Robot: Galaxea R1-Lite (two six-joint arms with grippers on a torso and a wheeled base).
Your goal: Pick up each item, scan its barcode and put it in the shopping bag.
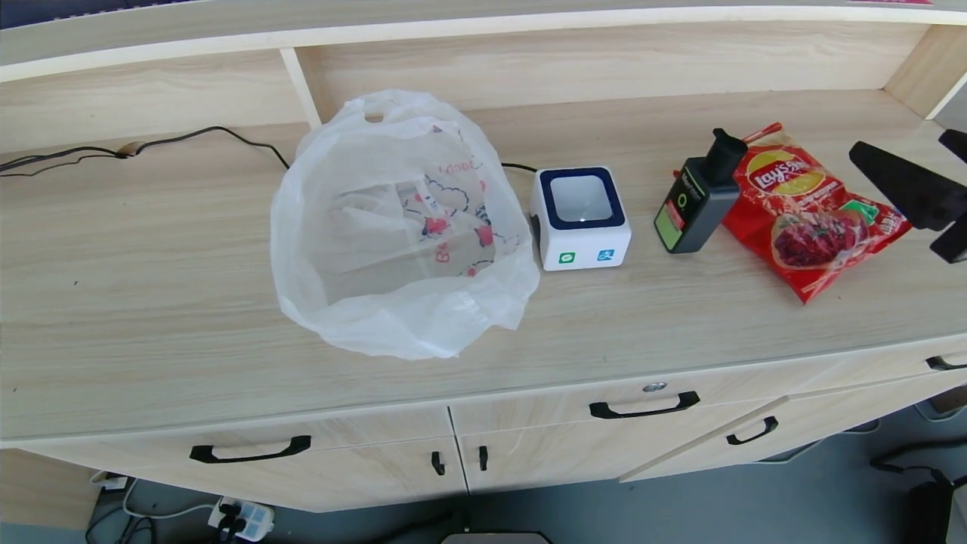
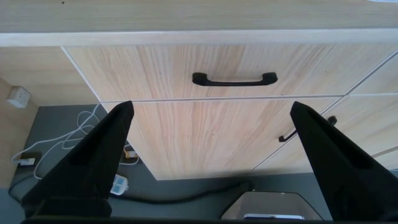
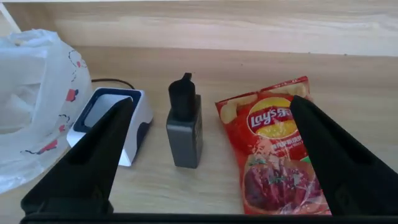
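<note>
2 items wait on surface (image 1: 151,317), right side: chip bag (image 1: 812,215) lying flat, dark bottle (image 1: 699,200) touching its edge. Scanner (image 1: 582,219) sits between them and shopping bag (image 1: 400,227), window up, so path likely runs item, scan, bag. Bag mouth slumps open for drops. Right fingers (image 3: 93,162) spread wide, empty, hover near chip bag, probable 1st pick. Left fingers (image 2: 93,162) also wide, empty, parked low before drawer handle (image 2: 234,79), out of way.

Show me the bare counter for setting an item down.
Widest bare patch: counter left of the shopping bag, in front of the cable. Also the front strip before the scanner. Crowded: scanner, dark bottle and chip bag stand close together.
</note>
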